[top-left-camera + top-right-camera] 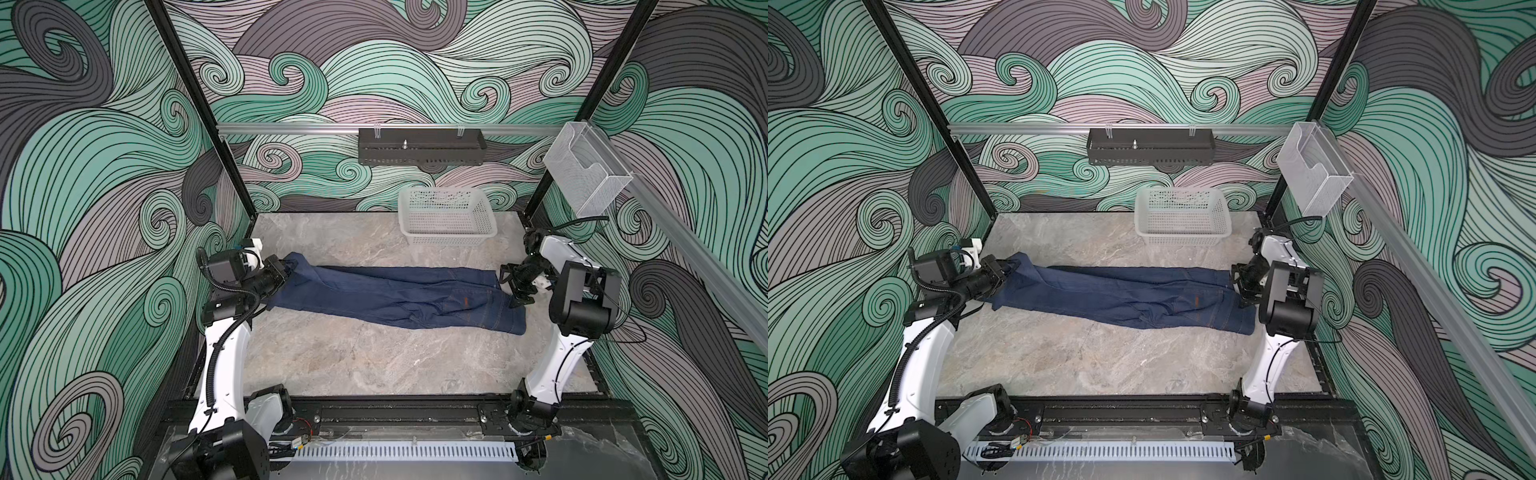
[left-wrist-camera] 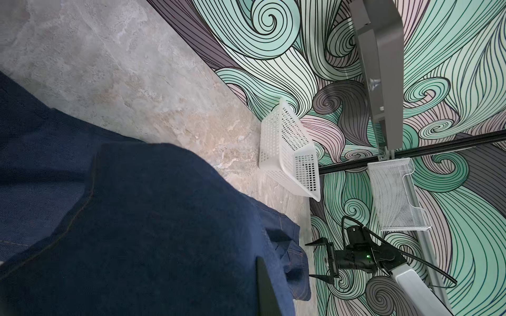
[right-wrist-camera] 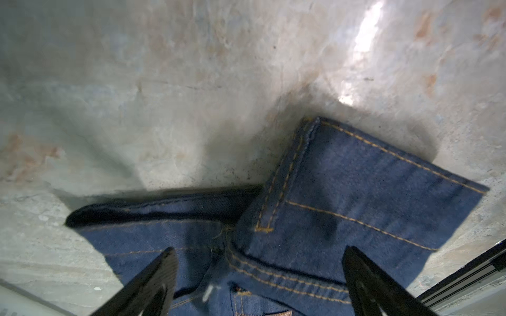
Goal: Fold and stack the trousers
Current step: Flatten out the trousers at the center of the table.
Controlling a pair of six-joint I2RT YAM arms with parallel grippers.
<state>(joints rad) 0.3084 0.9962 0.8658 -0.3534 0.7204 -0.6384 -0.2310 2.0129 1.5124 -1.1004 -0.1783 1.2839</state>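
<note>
**A:** So, where do things stand?

**B:** My left pincer [image 1: 289,266] is clamped on the cuffs [image 1: 297,262] of the jeans [image 1: 395,295] and holds that end well off the marble-look tabletop [image 1: 353,361]. My right pincer [image 3: 258,260] hangs over the waistband [image 3: 369,191], jaws wide apart, gripping nothing.

**A:** And the jeans themselves?

**B:** Stretched lengthwise between my arms, legs laid together, well apart from the white mesh basket [image 1: 446,216] at the back.

**A:** What might go wrong?

**B:** If I carry the cuffs over while the waist lies loose, I expect the whole pair to drag and bunch. The waistband corner looks doubled over, so a shallow pinch may catch only one layer and skew the fold.
</note>
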